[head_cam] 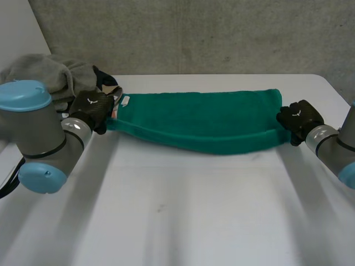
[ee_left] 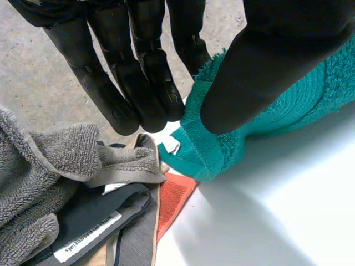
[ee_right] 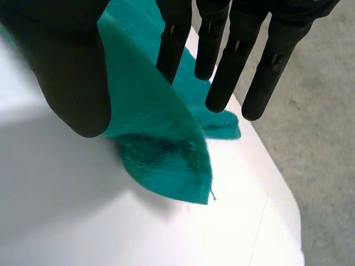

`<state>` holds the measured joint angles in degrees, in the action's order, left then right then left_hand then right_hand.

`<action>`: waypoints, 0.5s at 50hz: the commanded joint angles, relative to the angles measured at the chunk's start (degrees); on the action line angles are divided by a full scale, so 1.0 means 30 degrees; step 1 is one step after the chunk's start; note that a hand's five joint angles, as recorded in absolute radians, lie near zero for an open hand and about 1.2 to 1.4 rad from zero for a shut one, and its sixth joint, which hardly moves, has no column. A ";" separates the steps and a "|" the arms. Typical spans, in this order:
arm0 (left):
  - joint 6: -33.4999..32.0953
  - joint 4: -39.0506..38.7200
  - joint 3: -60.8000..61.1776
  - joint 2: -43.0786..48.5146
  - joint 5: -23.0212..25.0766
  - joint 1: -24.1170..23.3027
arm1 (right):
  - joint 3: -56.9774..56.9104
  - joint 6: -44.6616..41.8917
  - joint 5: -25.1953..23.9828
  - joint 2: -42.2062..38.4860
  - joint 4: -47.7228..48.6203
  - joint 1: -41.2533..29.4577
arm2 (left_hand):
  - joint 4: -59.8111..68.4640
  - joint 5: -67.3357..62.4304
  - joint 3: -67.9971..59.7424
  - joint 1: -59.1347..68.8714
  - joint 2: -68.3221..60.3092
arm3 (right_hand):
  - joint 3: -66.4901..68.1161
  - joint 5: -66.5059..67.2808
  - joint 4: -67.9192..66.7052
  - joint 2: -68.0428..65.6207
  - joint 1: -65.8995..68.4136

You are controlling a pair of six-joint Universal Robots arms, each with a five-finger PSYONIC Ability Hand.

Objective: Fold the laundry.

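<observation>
One end of the green towel (head_cam: 199, 119) in a thumb-and-finger pinch, left hand (head_cam: 91, 108); right hand (head_cam: 299, 118) open at the other end.

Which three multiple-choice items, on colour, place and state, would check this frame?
1. The stretched towel between the left hand and the right hand is: A) green; B) red; C) white.
2. The grey towel lies: A) on the stretched towel; B) beside the left hand; C) beside the right hand.
3. The left hand: A) pinches the stretched towel's end; B) presses flat on it; C) hovers clear of it.
A: green in all views. B: head view shows it by the left hand. A: the left wrist view shows the cloth pinched.
</observation>
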<state>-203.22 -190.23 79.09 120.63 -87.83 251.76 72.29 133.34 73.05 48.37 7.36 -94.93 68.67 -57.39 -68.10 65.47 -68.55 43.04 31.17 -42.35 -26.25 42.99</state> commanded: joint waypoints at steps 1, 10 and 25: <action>0.0035 -0.0017 0.0588 -0.0484 0.0303 0.0220 | -0.1301 -0.2315 -0.2668 -0.1268 -0.0431 0.0441 | 0.3778 -0.4203 -0.3965 0.4844 -0.3817 | 0.1041 0.1667 -0.1271 -0.6639 0.1058; 0.0093 0.0042 0.0413 -0.0397 0.0361 0.0601 | -0.2415 -0.3253 -0.3109 -0.2383 -0.0403 0.0500 | 0.3778 -0.4203 -0.3965 0.4844 -0.3817 | 0.1041 0.1668 -0.1272 -0.6640 0.1058; 0.0006 0.1503 0.1173 -0.1450 0.0566 0.0631 | -0.2974 -0.3343 -0.3197 -0.0484 -0.6283 0.1905 | 0.3778 -0.4203 -0.3965 0.4844 -0.3817 | 1.2318 1.2945 -1.2549 -1.7917 1.2335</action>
<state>-202.98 -189.11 81.03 118.37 -86.41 253.61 62.85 122.85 63.18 41.38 0.82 -92.04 68.67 -57.40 -68.10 65.47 -68.55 67.96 56.52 -68.50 -26.25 65.77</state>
